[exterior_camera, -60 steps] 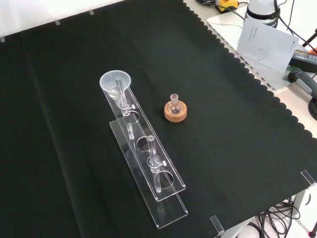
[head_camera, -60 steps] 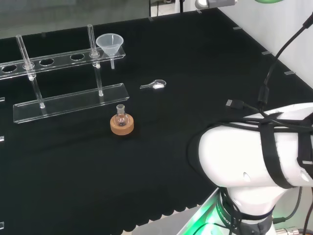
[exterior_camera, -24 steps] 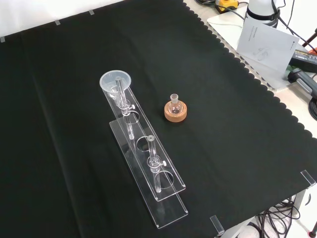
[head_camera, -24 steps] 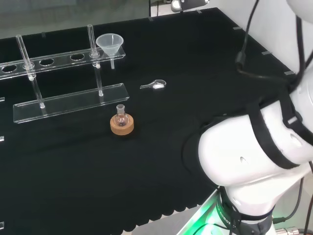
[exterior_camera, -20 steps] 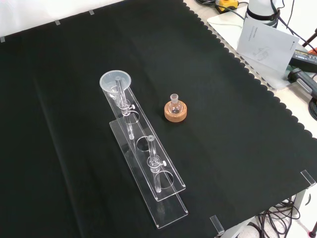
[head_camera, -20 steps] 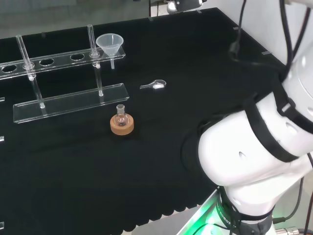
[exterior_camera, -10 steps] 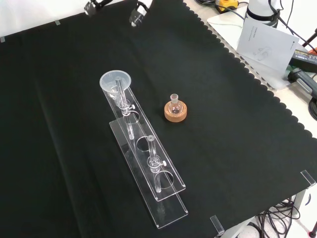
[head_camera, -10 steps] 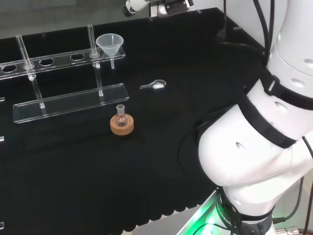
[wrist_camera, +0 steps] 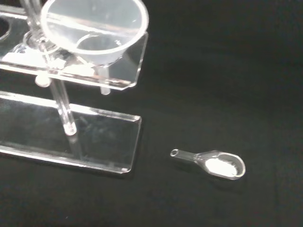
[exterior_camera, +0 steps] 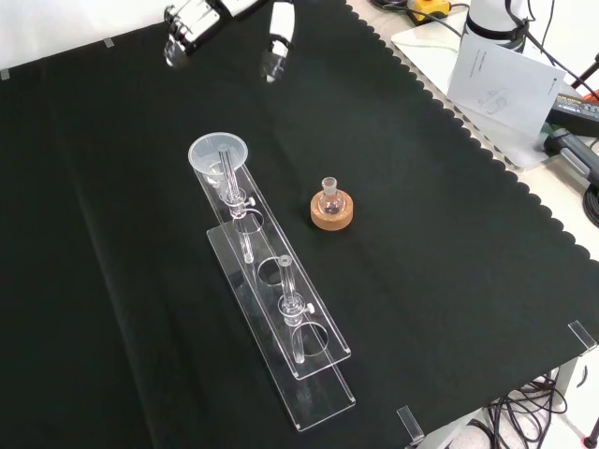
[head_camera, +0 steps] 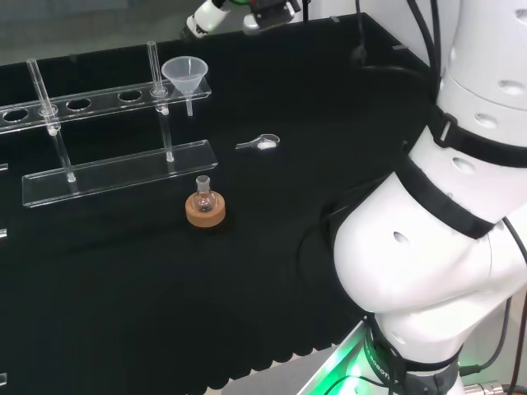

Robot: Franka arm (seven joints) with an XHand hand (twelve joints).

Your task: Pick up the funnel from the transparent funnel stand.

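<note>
Now the hand (exterior_camera: 225, 23), fingers spread and empty, has swung in above the funnel (exterior_camera: 218, 155), which still sits in its stand (exterior_camera: 281, 290).

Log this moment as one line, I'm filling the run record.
phase: approach | hand: open, above the cloth, holding nothing | funnel: seated in transparent funnel stand | contact: none
</note>
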